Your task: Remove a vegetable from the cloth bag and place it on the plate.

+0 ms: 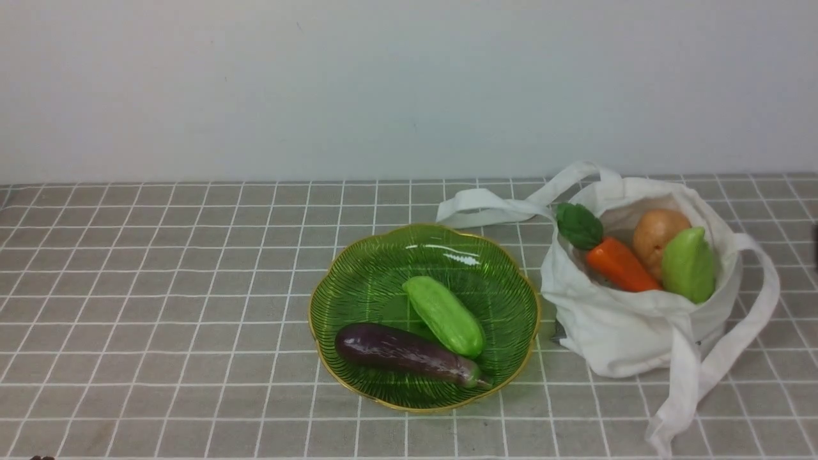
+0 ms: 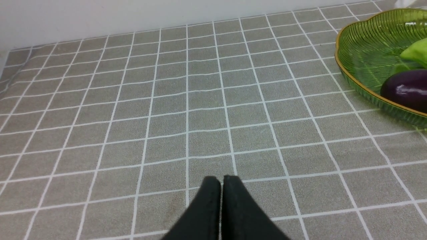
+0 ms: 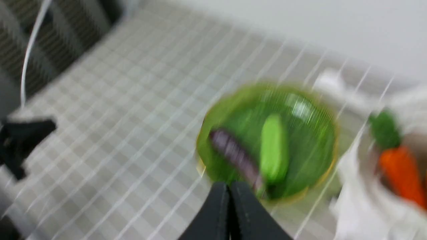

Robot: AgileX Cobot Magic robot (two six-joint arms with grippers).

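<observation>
Here, both my claws are pressed together and empty, the left claw [image 2: 222,180] and right claw [image 3: 229,186] above the checked tablecloth [image 2: 133,100]. At twelve o'clock, the purple eggplant [image 1: 406,353] lies at the green plate [image 1: 358,281]'s six o'clock edge, beside a cucumber [image 1: 445,315]. The cloth bag [image 1: 632,338] sits at two o'clock.

Grey grid-patterned tablecloth [image 1: 160,287] meets plain white wall [image 1: 319,83].

- Plate [image 1: 367,275]: on the worktop [image 1: 160,306], about the middle.
- Eggplant [image 1: 402,353]: in the plate, near side, lying crosswise.
- Cucumber [image 1: 445,315]: in the plate, just behind the eggplant.
- Cloth bag [image 1: 626,332]: on the worktop, just right of the plate.
- Carrot [image 1: 617,263]: in the bag, left of potato [image 1: 655,233].
</observation>
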